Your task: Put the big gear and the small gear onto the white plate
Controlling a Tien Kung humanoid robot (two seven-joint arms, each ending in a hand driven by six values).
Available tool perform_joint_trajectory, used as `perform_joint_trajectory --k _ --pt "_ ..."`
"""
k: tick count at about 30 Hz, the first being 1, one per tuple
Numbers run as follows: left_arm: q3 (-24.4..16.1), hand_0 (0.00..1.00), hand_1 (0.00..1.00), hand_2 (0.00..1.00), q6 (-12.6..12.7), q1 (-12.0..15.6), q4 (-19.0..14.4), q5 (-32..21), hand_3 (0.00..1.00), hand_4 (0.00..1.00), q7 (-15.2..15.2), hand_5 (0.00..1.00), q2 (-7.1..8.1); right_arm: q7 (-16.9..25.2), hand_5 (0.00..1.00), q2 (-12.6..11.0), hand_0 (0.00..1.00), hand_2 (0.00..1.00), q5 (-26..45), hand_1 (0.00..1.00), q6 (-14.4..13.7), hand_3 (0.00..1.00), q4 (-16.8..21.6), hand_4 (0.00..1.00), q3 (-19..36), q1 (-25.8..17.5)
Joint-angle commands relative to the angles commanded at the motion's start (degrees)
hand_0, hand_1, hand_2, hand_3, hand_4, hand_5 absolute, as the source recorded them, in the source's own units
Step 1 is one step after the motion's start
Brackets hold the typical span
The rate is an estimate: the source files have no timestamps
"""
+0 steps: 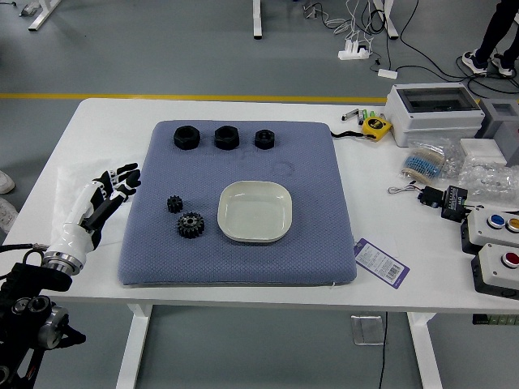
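The robot's left hand, white-backed with black fingers [107, 199], is over the left side of the white worktop [89, 276], its fingers loosely apart with nothing between them. The small black toothed gear [174, 204] lies to its right and slightly nearer, on the blue-grey textured mat [312, 251]. The big black toothed gear [190, 225] sits just beyond that, right and nearer again, close to the left rim of the off-white rounded-square plate [255, 211]. Both gears look flat and round, so neither offers a long axis to line up with; the reach is mainly rightward, and I'd judge the small one the closer pick. Both still need placing.

The robot's right arm is out of view, and the left forearm is cut off at the near left corner. The palm is hard to make out, and the gears' dark centres hide any bore or true height.
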Motion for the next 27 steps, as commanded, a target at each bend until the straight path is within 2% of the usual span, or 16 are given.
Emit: perform_joint_trajectory --k 3,4,7,9,10,15,16,17,21,22,27 --pt "0.13 0.797 0.794 0.853 -0.21 -0.69 -0.1 3.7 0.801 0.944 -0.25 0.652 0.33 0.43 0.718 -0.03 0.695 0.756 0.5 0.677 0.1 0.631 0.0 0.798 -0.18 0.05" --pt "0.23 0.791 0.788 0.85 -0.43 -1.01 -0.06 5.53 0.8 0.996 -0.29 0.389 0.45 0.53 0.718 -0.04 0.685 0.746 0.6 0.671 0.13 0.613 -0.01 0.795 -0.31 0.09" --pt "0.92 0.791 0.788 0.85 -1.62 -2.64 0.3 12.56 0.8 0.996 -0.09 0.389 0.87 0.84 0.718 -0.05 0.685 0.746 0.53 0.671 0.12 0.613 -0.02 0.795 -0.64 0.22" --pt "2.19 0.791 0.788 0.85 -1.28 -4.33 0.95 17.4 0.8 0.996 0.79 0.389 1.19 1.18 0.718 0.02 0.685 0.746 0.53 0.671 -0.01 0.613 -0.06 0.795 -0.76 0.25" --pt "3.22 0.764 0.773 0.842 -1.24 -5.58 1.59 19.63 0.786 0.833 1.88 0.056 1.41 1.35 0.719 0.05 0.675 0.742 0.54 0.665 -0.1 0.607 -0.06 0.793 -0.85 0.29" --pt "7.81 0.764 0.773 0.842 -1.43 -11.1 4.28 31.92 0.786 0.833 5.25 0.056 2.65 1.53 0.719 0.04 0.675 0.742 0.38 0.665 -0.23 0.607 -0.05 0.793 -0.97 0.48" --pt "8.8 0.739 0.757 0.833 -1.71 -12.32 4.97 34.16 0.811 0.792 5.68 0.002 3.04 1.53 0.722 0.04 0.673 0.738 0.42 0.658 -0.24 0.603 -0.04 0.794 -0.98 0.5" --pt "9.98 0.739 0.757 0.833 -2.09 -13.71 5.86 36.77 0.811 0.792 6.21 0.002 3.52 1.51 0.722 0.02 0.673 0.738 0.43 0.658 -0.26 0.603 -0.05 0.794 -0.96 0.54" --pt "12.44 0.739 0.757 0.833 -2.63 -16.45 7.73 45.29 0.811 0.792 6.97 0.002 4.48 1.52 0.722 -0.01 0.673 0.738 0.54 0.658 -0.31 0.603 -0.03 0.794 -0.89 0.61" --pt "13.03 0.713 0.738 0.819 -2.72 -17.05 8.15 47.74 0.825 0.812 7.07 0.002 4.7 1.52 0.731 -0.02 0.673 0.74 0.55 0.663 -0.32 0.607 -0.02 0.797 -0.87 0.63" --pt "16.12 0.713 0.738 0.819 -3.39 -19.85 10.6 50.89 0.825 0.812 7.13 0.002 5.9 1.49 0.731 -0.09 0.673 0.74 0.37 0.663 -0.37 0.607 0.02 0.797 -0.93 0.7"
